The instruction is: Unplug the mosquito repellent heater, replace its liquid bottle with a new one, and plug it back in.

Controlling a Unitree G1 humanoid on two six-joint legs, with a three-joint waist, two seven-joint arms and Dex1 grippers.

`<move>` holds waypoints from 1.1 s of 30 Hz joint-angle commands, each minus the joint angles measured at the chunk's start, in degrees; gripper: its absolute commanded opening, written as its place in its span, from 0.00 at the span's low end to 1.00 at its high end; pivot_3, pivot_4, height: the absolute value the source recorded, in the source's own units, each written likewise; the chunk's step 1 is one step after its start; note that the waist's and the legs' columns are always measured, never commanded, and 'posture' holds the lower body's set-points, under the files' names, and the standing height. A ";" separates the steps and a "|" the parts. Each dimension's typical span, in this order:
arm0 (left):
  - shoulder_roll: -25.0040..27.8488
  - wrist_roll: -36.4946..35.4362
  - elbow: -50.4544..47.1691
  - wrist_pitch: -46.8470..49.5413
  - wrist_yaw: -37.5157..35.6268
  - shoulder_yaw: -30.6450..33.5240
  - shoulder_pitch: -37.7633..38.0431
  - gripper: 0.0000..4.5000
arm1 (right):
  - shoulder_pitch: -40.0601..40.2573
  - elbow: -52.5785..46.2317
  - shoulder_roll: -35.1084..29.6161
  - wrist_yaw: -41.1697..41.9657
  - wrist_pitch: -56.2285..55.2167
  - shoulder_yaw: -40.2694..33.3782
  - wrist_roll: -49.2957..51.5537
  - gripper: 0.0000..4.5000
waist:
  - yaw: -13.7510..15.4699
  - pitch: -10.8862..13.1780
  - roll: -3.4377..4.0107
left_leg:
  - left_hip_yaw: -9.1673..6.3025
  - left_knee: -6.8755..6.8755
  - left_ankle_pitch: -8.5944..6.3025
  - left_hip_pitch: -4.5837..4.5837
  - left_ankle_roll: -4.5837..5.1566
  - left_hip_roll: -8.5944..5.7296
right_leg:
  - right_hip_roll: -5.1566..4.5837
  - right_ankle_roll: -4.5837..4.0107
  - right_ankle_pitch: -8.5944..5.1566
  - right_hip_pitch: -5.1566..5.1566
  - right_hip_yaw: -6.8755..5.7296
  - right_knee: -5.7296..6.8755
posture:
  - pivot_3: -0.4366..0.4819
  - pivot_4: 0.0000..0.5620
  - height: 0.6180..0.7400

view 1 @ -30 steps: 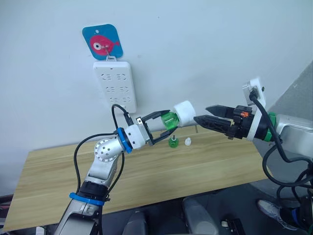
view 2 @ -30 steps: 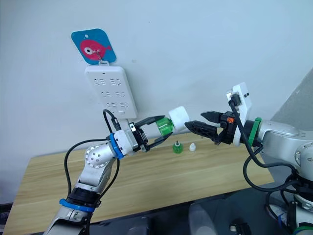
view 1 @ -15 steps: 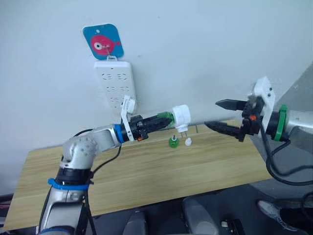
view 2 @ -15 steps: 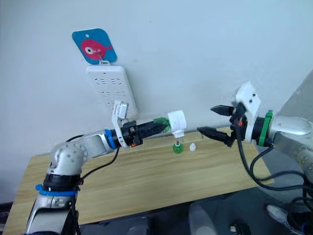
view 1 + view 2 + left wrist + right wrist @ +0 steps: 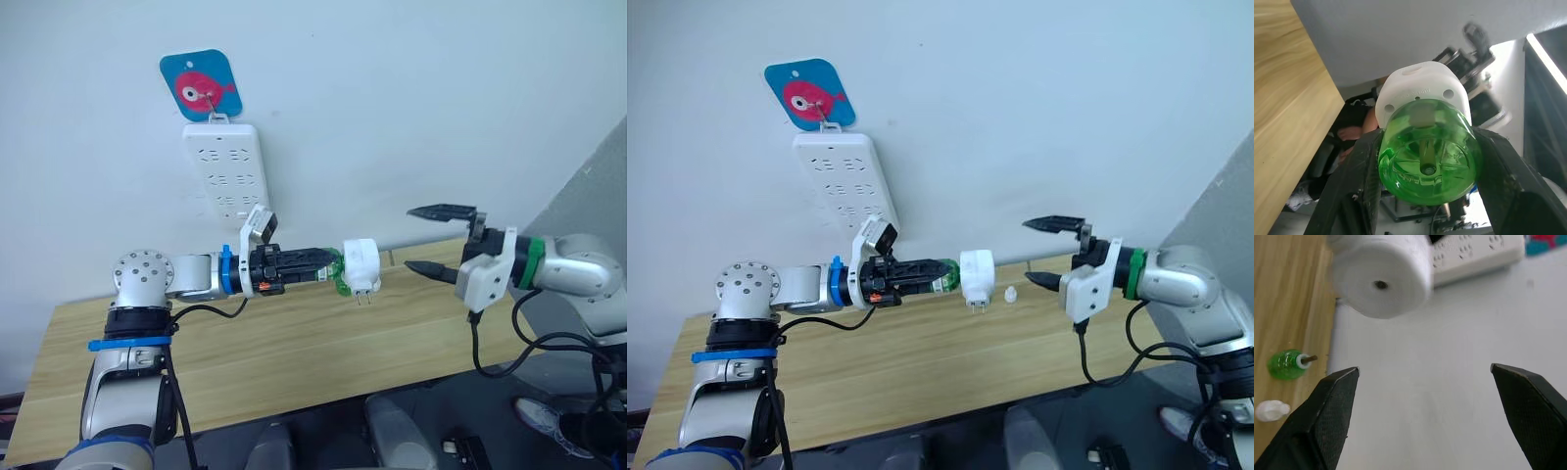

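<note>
Left wrist view, nearest first: left gripper [image 5: 1425,205] clamped on the green liquid bottle [image 5: 1426,159], black fingers [image 5: 1359,166] pressed to either side, white mosquito repellent heater [image 5: 1422,90] screwed on beyond it.

Left eye view, mid-air above the wooden table [image 5: 245,362]: heater [image 5: 360,266] held out level at the end of the left arm, green bottle end [image 5: 338,271] in the left gripper [image 5: 328,271], two metal prongs [image 5: 364,298] pointing down. Half a second earlier, same grasp at about the same height; now arm stretched level across the table. Right gripper [image 5: 431,240] spread wide and empty, just beside the heater, fingers apart one above the other; a second earlier nearly touching the heater, now drawn back.

Right wrist view: heater's rounded white end with its small round hole [image 5: 1382,284] facing the open fingers [image 5: 1332,401]; on the table, a spare green bottle [image 5: 1286,364] with a wick and a small white cap [image 5: 1271,410] near it.

Farthest, on the wall: white power strip [image 5: 227,171] hanging under a blue fish tag [image 5: 199,86].
</note>
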 commanded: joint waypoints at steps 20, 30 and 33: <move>-1.54 -4.99 4.03 5.10 3.07 3.99 -3.82 0.51 | -7.34 7.14 9.05 -17.56 -17.85 3.35 -19.51 1.00 | -1.38 -0.02 0.00 | 0.01 -0.01 0.01 0.07 -0.02 -0.06 | -0.08 0.00 0.00 0.01 0.02 0.06 | 0.17 0.26 1.00; -0.85 -6.12 4.16 5.10 3.34 2.93 -3.75 0.51 | -9.73 8.71 10.83 -25.03 -22.13 3.34 -23.75 1.00 | -2.22 -0.03 -0.01 | 0.00 -0.01 0.01 0.07 -0.02 -0.07 | -0.10 -0.01 0.00 0.02 0.01 0.06 | 0.17 0.26 1.00; -0.80 -6.19 4.22 5.10 3.44 2.79 -3.78 0.51 | -9.80 9.17 10.83 -25.94 -22.60 3.66 -24.44 0.96 | -2.71 -0.05 0.00 | 0.00 -0.01 0.01 0.07 -0.02 -0.09 | -0.11 0.00 0.00 0.02 0.02 0.06 | 0.16 0.24 1.00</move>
